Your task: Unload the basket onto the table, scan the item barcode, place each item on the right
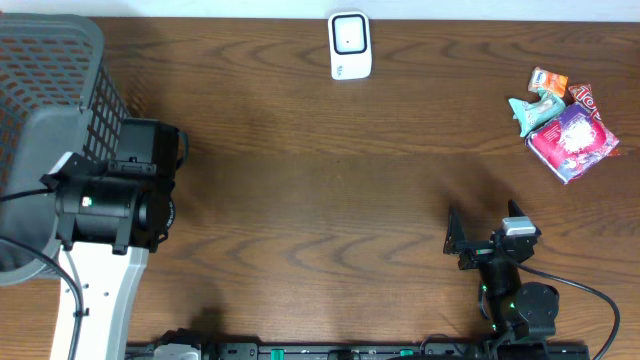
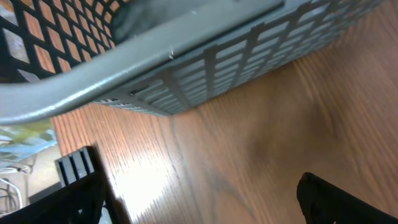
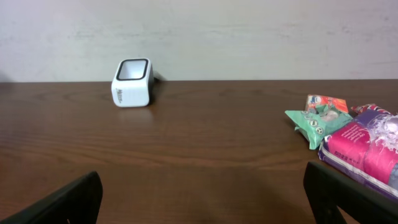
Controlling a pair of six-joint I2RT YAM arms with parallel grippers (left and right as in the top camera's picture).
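Two grippers are in view, each with its fingers spread wide and nothing between them. Seen from overhead, the left gripper [image 2: 205,202] sits at about 9 o'clock on the wooden table [image 1: 300,200], close beside the grey mesh basket [image 1: 40,60] that fills the 10 o'clock corner. Its wrist view shows the basket's rim and latticed wall just ahead, with bare wood under the open jaws. The right gripper [image 1: 483,228] is at about 5 o'clock, low over the table and pointing toward 12. The white scanner [image 1: 350,45] stands at 12 o'clock near the far edge, well apart from both grippers. The items lie huddled at 2 o'clock: a pink-and-purple packet [image 1: 572,140] nearest the robot, a teal packet [image 1: 527,112] touching it on the 10 o'clock side, then an orange packet [image 1: 548,80] and a red packet [image 1: 585,97] behind. None is held. From the right wrist, the scanner shows at 11 o'clock and the packets at 3 o'clock.
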